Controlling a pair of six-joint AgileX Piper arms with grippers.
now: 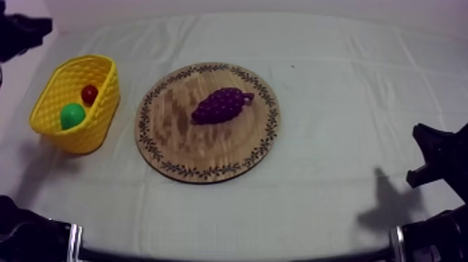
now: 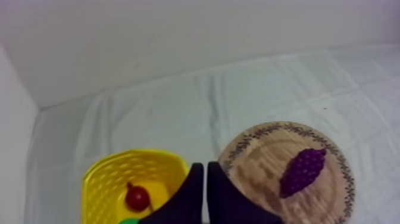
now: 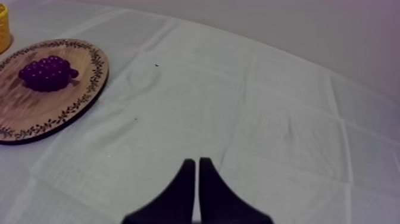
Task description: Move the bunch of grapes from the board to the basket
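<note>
**Top view: grapes (image 1: 221, 105) lay on the board (image 1: 182, 155), basket (image 1: 97, 115) beside it**

Top view showed the board at the middle of the table (image 1: 334, 76). The grapes rested on its far half, stem end toward the right edge of the table. The basket stood near the table's left edge, just beside the board but apart from it. It held a small red fruit (image 1: 89, 94) and a green fruit (image 1: 72, 116).

Left wrist view looked down from above the basket (image 2: 107, 179) and the board (image 2: 256, 158). The left gripper (image 2: 206, 168) had its fingers pressed together into a narrow wedge with nothing between them, over the gap between basket and board. The red fruit (image 2: 137, 198) sat inside the basket. The grapes (image 2: 302, 171) lay on the board, well apart from the gripper.

Right wrist view showed the right gripper (image 3: 196, 162) closed on nothing, fingers together, above bare cloth. The board (image 3: 56, 116) with the grapes (image 3: 46, 73) lay well away from it, and a bit of the basket (image 3: 3, 27) showed beyond the board.
</note>
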